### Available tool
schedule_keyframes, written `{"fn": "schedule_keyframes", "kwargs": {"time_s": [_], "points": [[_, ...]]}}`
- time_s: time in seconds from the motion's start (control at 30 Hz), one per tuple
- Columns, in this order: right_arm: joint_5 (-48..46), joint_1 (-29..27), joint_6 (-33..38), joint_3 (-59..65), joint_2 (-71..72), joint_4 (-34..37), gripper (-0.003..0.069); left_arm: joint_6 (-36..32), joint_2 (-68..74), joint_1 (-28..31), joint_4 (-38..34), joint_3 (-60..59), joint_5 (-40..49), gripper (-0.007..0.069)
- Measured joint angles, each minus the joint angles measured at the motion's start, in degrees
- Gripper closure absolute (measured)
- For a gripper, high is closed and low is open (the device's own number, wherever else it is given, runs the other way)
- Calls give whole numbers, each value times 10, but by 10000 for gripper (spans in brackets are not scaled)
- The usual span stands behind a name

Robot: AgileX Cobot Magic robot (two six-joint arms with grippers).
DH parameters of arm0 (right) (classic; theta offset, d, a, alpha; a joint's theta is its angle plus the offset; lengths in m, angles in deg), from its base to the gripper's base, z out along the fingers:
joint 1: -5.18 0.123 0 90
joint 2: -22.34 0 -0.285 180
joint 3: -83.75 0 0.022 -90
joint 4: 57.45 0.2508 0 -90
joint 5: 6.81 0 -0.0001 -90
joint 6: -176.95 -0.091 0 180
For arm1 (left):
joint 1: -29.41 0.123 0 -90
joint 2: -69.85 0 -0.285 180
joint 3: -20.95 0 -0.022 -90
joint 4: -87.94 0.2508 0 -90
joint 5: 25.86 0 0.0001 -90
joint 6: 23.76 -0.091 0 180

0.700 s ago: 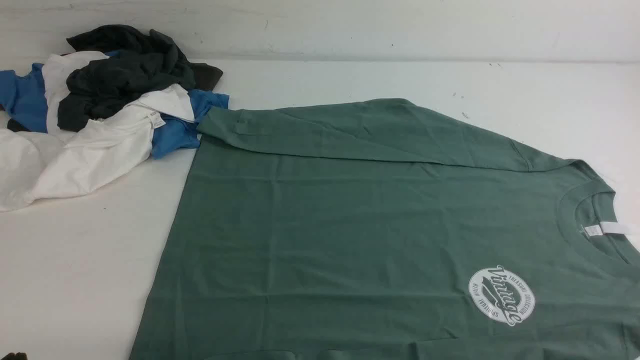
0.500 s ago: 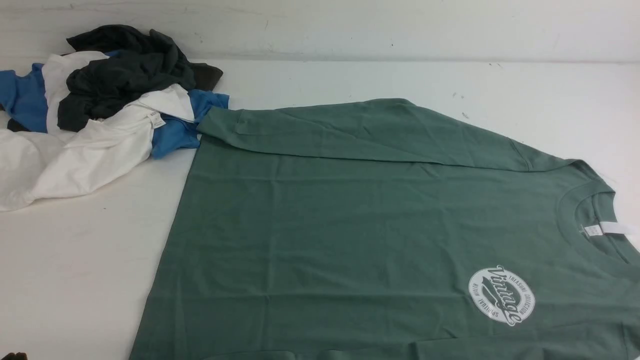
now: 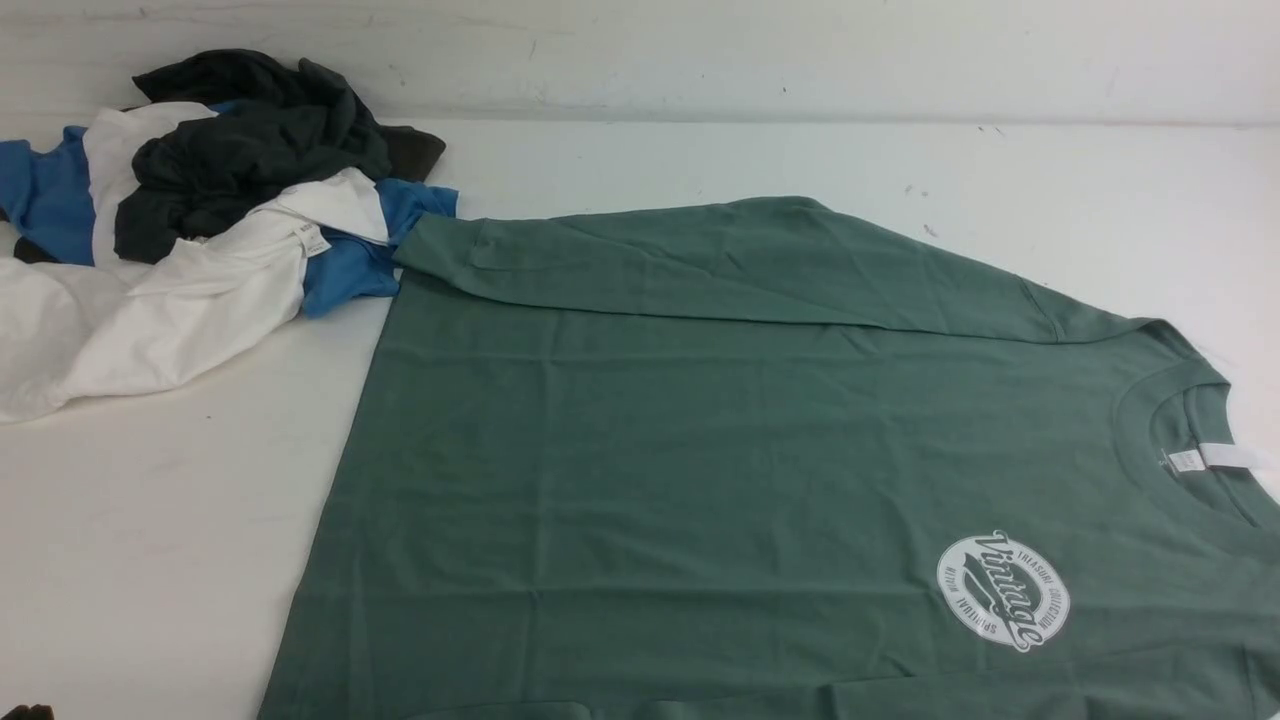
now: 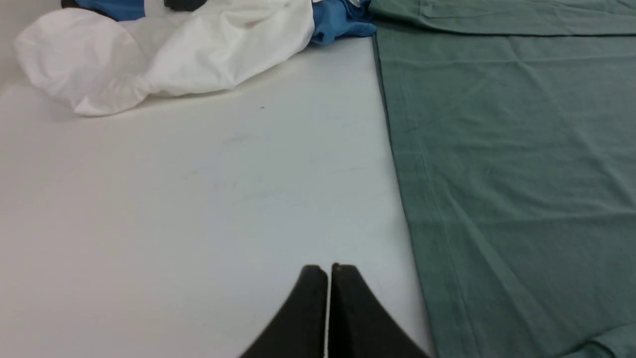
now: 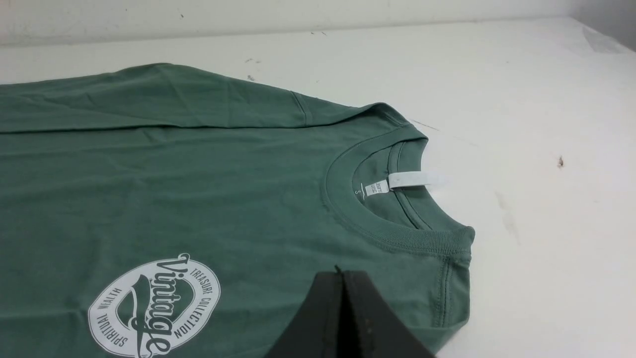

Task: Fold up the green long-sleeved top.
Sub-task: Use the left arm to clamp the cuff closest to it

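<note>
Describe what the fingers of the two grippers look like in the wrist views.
The left gripper has two matte black fingers, broad at the base and tapering to narrow, rounded tips. The right gripper has the same black, wedge-shaped fingers. No cables or markings are visible on them, and nothing more of the arms can be made out.

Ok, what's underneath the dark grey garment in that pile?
The dark grey garment lies on white fabric and blue fabric, both poking out around it. Anything else beneath is covered, so the number of pieces cannot be told.
</note>
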Motion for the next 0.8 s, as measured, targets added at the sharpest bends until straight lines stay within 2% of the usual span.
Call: {"fn": "schedule_keyframes", "kwargs": {"time_s": [0.1,0.27,0.33,0.37,0.5,0.7,0.8], "points": [[0,0,0,0,0,0,673,1,0,0,2,0,-19,629],[0,0,0,0,0,0,673,36,0,0,-62,0,-95,629],[0,0,0,0,0,0,673,72,0,0,-121,0,-173,629],[0,0,0,0,0,0,673,77,0,0,-125,0,-180,629],[0,0,0,0,0,0,673,98,0,0,-189,0,-304,629],[0,0,0,0,0,-1,673,99,0,0,-206,0,-391,629],[4,0,-1,0,0,6,673,99,0,0,-207,0,-472,629]]}}
